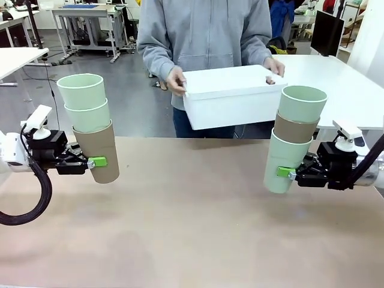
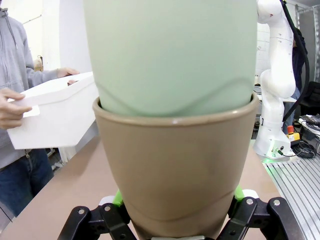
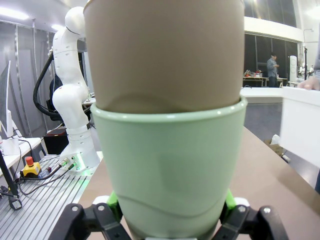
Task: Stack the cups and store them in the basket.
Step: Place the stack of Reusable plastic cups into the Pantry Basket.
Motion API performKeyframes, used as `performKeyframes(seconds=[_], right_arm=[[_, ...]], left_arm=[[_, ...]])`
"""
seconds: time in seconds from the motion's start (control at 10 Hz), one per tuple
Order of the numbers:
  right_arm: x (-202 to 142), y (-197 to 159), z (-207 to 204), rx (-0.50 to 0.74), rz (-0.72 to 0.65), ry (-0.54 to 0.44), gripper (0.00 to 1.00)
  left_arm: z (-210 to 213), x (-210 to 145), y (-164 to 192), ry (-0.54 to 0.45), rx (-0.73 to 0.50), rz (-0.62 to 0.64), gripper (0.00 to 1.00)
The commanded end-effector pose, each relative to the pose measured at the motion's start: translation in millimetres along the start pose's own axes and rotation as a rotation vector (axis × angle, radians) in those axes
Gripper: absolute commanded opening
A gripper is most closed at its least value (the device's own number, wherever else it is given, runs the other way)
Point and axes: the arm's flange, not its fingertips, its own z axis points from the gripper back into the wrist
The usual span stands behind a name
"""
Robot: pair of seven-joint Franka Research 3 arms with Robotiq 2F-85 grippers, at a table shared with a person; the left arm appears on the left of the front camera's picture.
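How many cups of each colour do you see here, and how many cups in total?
green cups: 4
brown cups: 2
total: 6

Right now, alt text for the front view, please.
Two grippers each hold a stack of three cups over a brown table: the left gripper grips a brown-bottomed stack, the right gripper a green-bottomed stack. Between them, at the far side, a person in a grey hoodie holds a white basket with both hands.
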Motion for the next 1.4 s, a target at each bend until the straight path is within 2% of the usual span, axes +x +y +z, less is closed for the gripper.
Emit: performKeyframes(seconds=[0.0,1.3], right_arm=[[2.9,0.0,-0.6,0.0,0.013,-0.004,0.85],[2.9,0.0,-0.6,0.0,0.013,-0.004,0.85]], left_arm=[[-0.6,4.2,-0.6,-0.004,-0.003,-0.011,0.85],[-0.6,4.2,-0.6,-0.004,-0.003,-0.011,0.85]])
